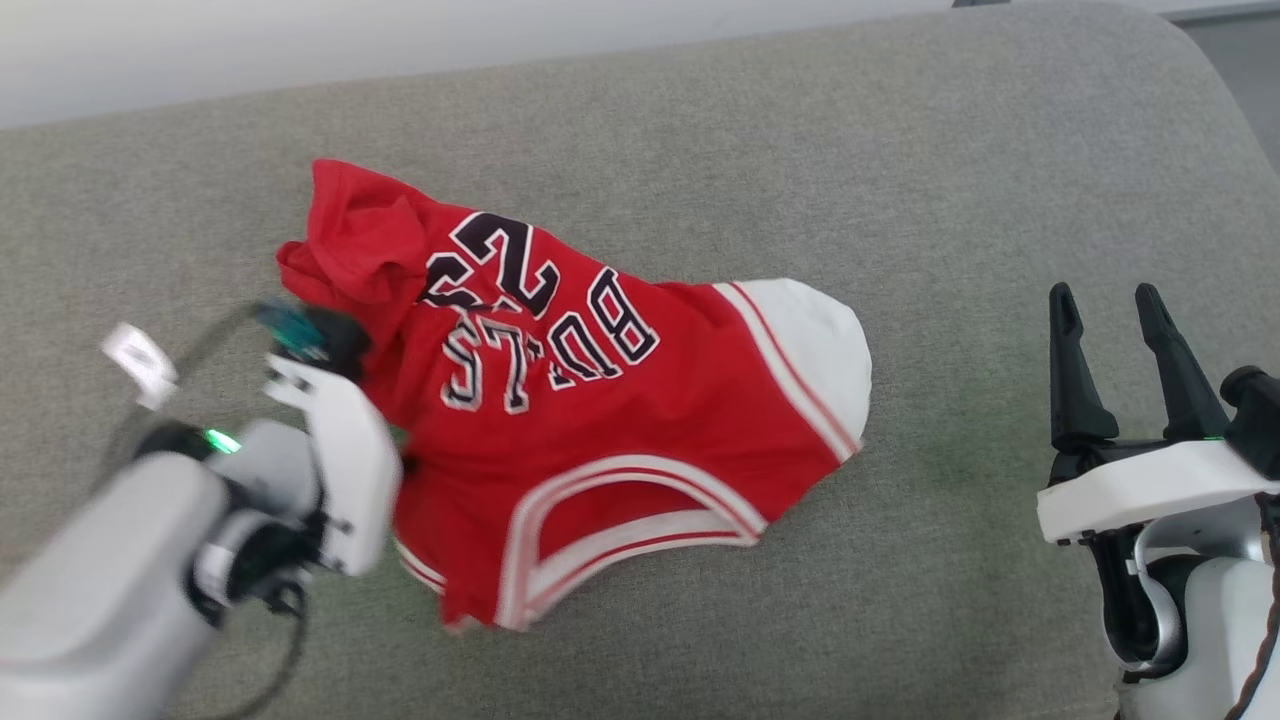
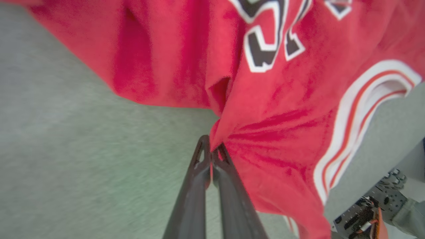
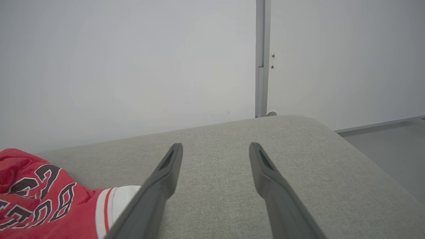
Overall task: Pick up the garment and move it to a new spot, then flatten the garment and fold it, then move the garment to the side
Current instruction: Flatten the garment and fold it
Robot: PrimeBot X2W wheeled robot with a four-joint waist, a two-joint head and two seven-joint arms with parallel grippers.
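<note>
The red jersey [image 1: 590, 400] lies crumpled on the grey cushion, its "BULLS" lettering and number upside down in the head view, white-and-red trim toward me and to the right. My left gripper [image 2: 211, 149] is shut on a pinch of red cloth at the jersey's [image 2: 282, 116] left edge, and folds radiate from the pinch. In the head view that gripper's pale wrist [image 1: 330, 470] covers the fingers. My right gripper [image 1: 1110, 310] stands open over bare cushion to the right of the jersey; its two dark fingers [image 3: 166, 172] are spread wide, the jersey [image 3: 36, 196] at lower left.
The grey fabric cushion [image 1: 900, 150] runs wide, with bare room behind and right of the jersey; its rounded right end drops to the floor [image 3: 391, 139]. A white wall [image 3: 132, 66] with a vertical grey strip [image 3: 262, 59] stands behind. A white tag [image 1: 140, 360] hangs on the left arm's cable.
</note>
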